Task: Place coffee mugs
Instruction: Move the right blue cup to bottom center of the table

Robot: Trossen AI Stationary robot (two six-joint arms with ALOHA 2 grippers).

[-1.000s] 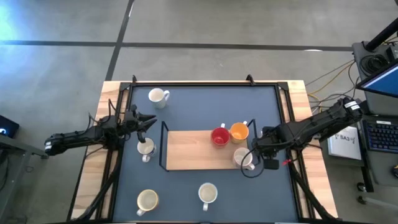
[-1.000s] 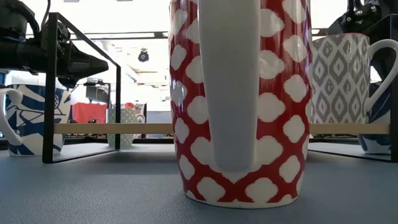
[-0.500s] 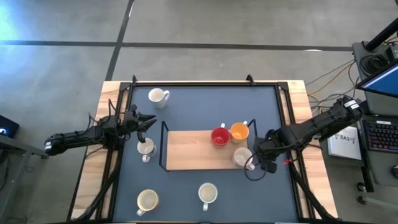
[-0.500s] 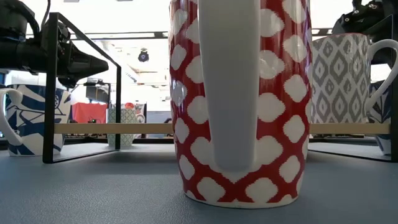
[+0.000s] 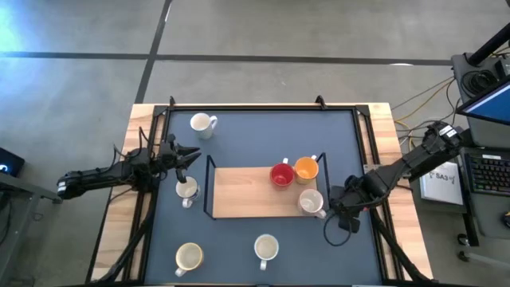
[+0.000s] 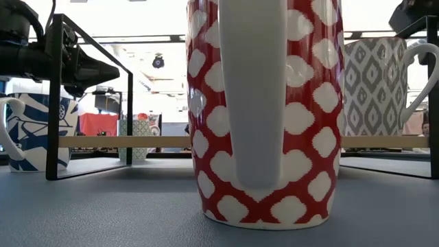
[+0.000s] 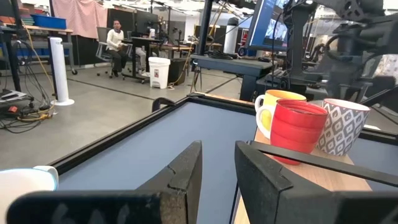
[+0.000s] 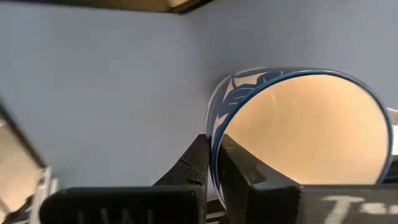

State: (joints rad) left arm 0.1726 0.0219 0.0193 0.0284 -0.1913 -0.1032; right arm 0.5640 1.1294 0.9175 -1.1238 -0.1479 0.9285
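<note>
While the left arm waits at about 9 o'clock on the grey mat, its left gripper hangs with a narrow gap between the fingers and nothing in that gap, pointing toward the wooden board at the middle of the table

At about 4 o'clock, just off the board's corner, the right gripper pinches the rim of a blue-leaf mug: one finger lies inside the cream interior and the other against the patterned outer wall, with no gap showing beyond the rim itself. From above that mug is hidden under the arm, so I cannot tell whether it touches the mat

Three mugs stand on the 3 o'clock end of the board: a red mug touching or just beside an orange mug, and a grey-patterned mug near them toward 5 o'clock

On the mat, a white mug sits at 11 o'clock, a pale mug at 9 o'clock just beside the board's black frame, a cream mug at 7 o'clock, and a red-and-white mug at 6 o'clock, filling the low view
</note>
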